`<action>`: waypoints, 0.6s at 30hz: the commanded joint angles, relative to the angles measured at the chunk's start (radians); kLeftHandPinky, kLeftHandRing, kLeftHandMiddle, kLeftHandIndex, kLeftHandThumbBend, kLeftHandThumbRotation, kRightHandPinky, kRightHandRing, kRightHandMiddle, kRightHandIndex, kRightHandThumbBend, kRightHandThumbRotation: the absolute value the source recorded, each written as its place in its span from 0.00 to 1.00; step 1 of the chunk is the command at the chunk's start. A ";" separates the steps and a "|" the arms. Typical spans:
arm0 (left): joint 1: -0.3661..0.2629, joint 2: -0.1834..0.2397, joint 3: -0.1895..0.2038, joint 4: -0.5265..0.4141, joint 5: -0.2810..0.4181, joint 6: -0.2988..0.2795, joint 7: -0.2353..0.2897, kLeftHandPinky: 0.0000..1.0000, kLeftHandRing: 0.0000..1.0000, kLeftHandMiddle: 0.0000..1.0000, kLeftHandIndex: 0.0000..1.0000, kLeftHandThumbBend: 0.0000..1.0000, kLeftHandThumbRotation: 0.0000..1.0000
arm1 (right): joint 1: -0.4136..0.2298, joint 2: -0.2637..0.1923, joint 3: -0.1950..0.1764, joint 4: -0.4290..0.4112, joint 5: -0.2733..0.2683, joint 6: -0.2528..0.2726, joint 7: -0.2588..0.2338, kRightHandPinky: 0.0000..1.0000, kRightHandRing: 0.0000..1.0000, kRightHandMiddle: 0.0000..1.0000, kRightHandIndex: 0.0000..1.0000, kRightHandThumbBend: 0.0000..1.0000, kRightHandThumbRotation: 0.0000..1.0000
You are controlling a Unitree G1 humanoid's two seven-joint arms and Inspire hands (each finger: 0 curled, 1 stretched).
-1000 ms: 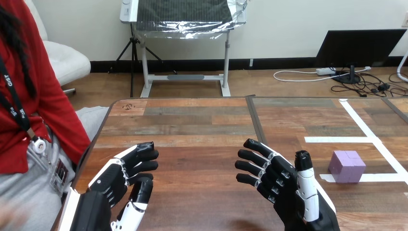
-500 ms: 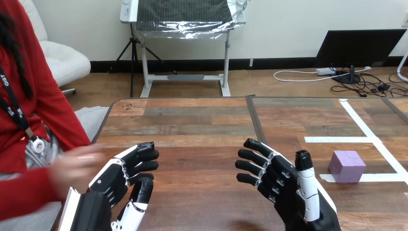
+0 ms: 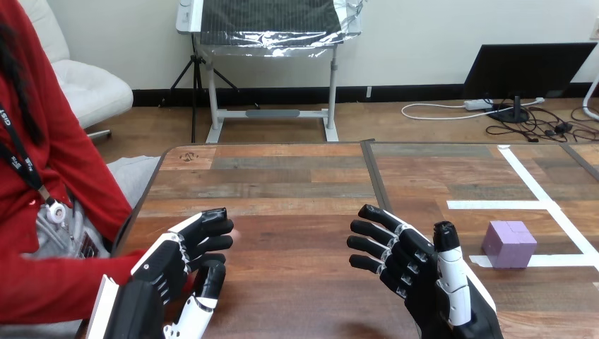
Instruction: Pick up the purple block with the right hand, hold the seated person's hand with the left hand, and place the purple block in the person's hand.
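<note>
- Two robot hands hover low over the near part of the table (image 3: 297,191), the left hand (image 3: 166,265) at the view's left and the right hand (image 3: 424,289) right of centre, well apart from each other.
- The right hand is released: its fingers (image 3: 381,247) are spread and only slightly bent, pointing up and to the left, the thumb stands nearly straight on the side toward the block, and it grasps nothing.
- The purple block (image 3: 509,244) sits on the table to the right of the right hand, near the thumb side but clear of it, with bare wood between them.
- The block rests on the end of a strip of white tape (image 3: 565,260) that runs off to the right.
- The left hand is also relaxed, its fingers loosely bent and pointing up and to the right, the thumb below them.
- The person's red sleeve (image 3: 63,286) reaches in from the left edge and passes behind the left hand.
- A sliver of the person's hand (image 3: 233,235) shows just past the left hand's fingertips; the rest is hidden, and I cannot tell whether the two touch.
- The table is of mixed brown wooden planks, with a dark seam (image 3: 374,176) running from its far edge toward the robot.
- More white tape lines (image 3: 537,191) mark out the right part of the tabletop, one slanting toward the near right and one crossing it.
</note>
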 commanded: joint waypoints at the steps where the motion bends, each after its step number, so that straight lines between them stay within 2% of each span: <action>1: -0.045 -0.009 -0.003 -0.022 0.002 -0.009 0.005 0.70 0.75 0.78 0.77 0.30 0.63 | -0.058 -0.005 0.001 -0.035 -0.007 -0.013 0.003 0.80 0.84 0.84 0.85 0.77 1.00; 7: -0.049 -0.010 -0.001 -0.020 0.006 -0.009 0.007 0.69 0.74 0.77 0.77 0.30 0.63 | -0.094 -0.009 -0.001 -0.001 -0.047 -0.043 -0.004 0.81 0.84 0.85 0.86 0.76 1.00; 10: -0.050 -0.011 -0.001 -0.021 0.009 -0.007 0.008 0.69 0.74 0.77 0.77 0.30 0.63 | -0.122 -0.014 -0.008 0.034 -0.068 -0.076 0.001 0.82 0.85 0.86 0.87 0.76 1.00; 13: -0.050 -0.012 -0.001 -0.022 0.011 -0.004 0.010 0.69 0.74 0.77 0.76 0.31 0.64 | -0.156 -0.022 -0.017 0.080 -0.090 -0.118 0.004 0.82 0.86 0.87 0.87 0.76 1.00; 16: -0.048 -0.013 -0.003 -0.024 0.009 -0.001 0.010 0.69 0.74 0.77 0.76 0.32 0.64 | -0.192 -0.039 -0.023 0.131 -0.132 -0.169 -0.006 0.83 0.87 0.87 0.88 0.75 1.00; 18: -0.046 -0.014 -0.004 -0.027 0.008 0.001 0.010 0.69 0.74 0.77 0.76 0.32 0.64 | -0.221 -0.053 -0.027 0.172 -0.177 -0.222 -0.025 0.83 0.87 0.88 0.89 0.74 1.00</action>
